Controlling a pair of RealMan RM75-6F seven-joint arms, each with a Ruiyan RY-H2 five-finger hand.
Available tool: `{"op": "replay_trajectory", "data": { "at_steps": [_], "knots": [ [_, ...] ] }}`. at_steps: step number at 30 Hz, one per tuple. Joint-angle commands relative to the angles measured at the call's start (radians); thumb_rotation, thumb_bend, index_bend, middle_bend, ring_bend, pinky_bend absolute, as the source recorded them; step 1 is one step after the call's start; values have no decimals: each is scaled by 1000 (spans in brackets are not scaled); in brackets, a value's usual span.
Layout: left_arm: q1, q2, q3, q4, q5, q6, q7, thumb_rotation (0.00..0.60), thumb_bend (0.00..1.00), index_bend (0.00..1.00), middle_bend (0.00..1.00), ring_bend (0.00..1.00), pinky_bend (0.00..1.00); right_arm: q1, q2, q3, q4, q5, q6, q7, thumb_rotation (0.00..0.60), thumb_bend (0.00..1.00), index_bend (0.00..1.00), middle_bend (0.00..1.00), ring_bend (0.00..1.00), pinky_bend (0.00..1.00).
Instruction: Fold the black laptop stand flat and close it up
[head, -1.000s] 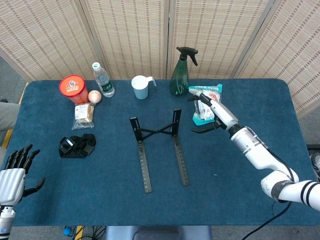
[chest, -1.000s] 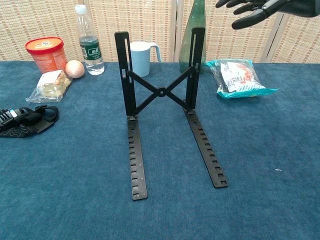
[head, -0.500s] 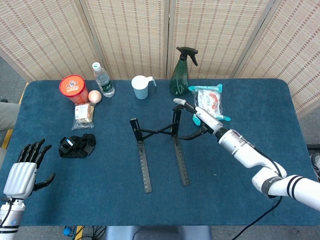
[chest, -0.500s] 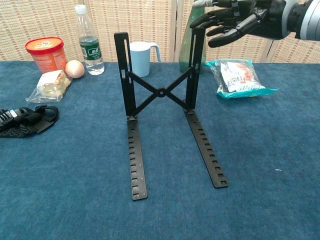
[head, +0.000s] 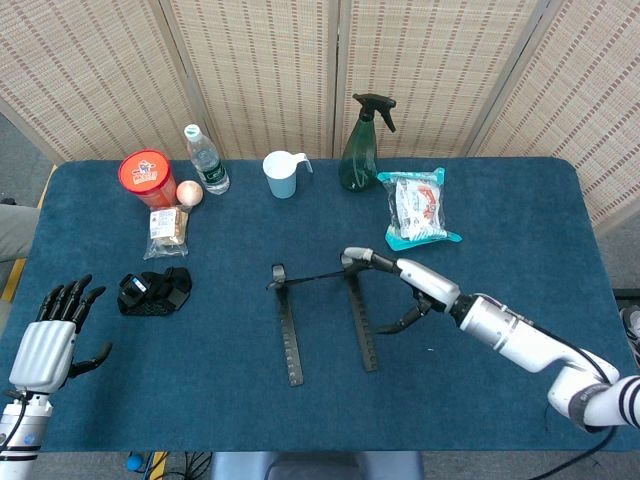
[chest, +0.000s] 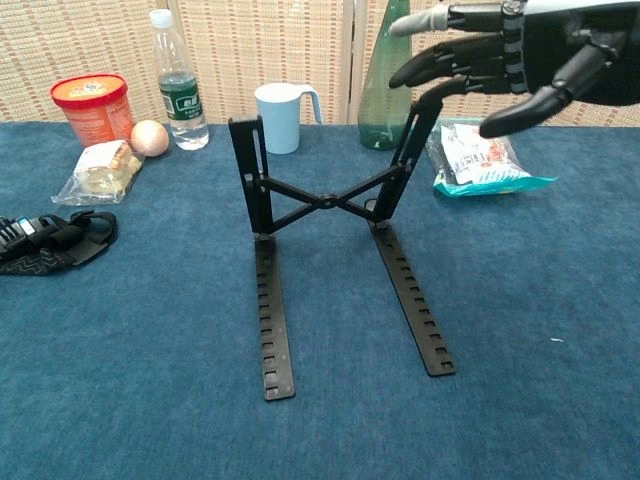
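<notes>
Right hand (chest: 510, 60): fingers spread, nothing grasped, fingertips pressing on top of the right upright of the black laptop stand (chest: 330, 210). Left hand (head: 48, 335): open, empty, at the table's (head: 200, 400) near-left edge, well apart from the stand. Stand sits mid-table, just left of and below the right hand. Uprights lean toward the robot; the two base rails run lengthwise from far to near.
</notes>
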Motion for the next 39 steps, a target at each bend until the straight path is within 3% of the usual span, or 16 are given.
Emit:
{"op": "replay_trajectory", "data": {
  "at_steps": [1, 9, 15, 21, 25, 31, 39],
  "knots": [
    [-2, 2, -3, -1, -2, 2, -1, 600, 235, 115, 20, 9, 14, -21, 79, -77, -53, -94, 73, 52, 600, 0, 88, 244, 89, 124],
    [-38, 19, -31, 15, -6, -21, -19, 600, 235, 115, 20, 9, 14, -64, 156, -100, -90, -103, 184, -1, 600, 0, 88, 244, 89, 126],
    [-126, 11, -45, 74, 19, -131, -91, 600, 235, 113, 20, 9, 14, -118, 123, -66, -99, -38, 151, -426, 600, 0, 88, 244, 89, 126],
    [-254, -53, -55, 195, 64, -269, -167, 600, 235, 96, 20, 9, 14, -166, 61, -35, -105, -32, 165, -822, 600, 0, 88, 242, 89, 126],
    [-337, -98, -54, 268, 83, -361, -205, 600, 235, 29, 20, 9, 14, -185, 20, -32, -98, -54, 160, -1037, 600, 0, 58, 211, 89, 128],
    [-445, -205, -62, 412, 84, -458, -276, 600, 235, 2, 20, 8, 15, -189, -36, -41, -90, -74, 114, -1221, 600, 0, 0, 145, 42, 117],
    [-538, -325, -64, 550, 56, -540, -356, 600, 235, 0, 14, 1, 4, -224, -172, -40, 3, -96, 148, -1399, 600, 0, 0, 3, 0, 1]
  ]
}}
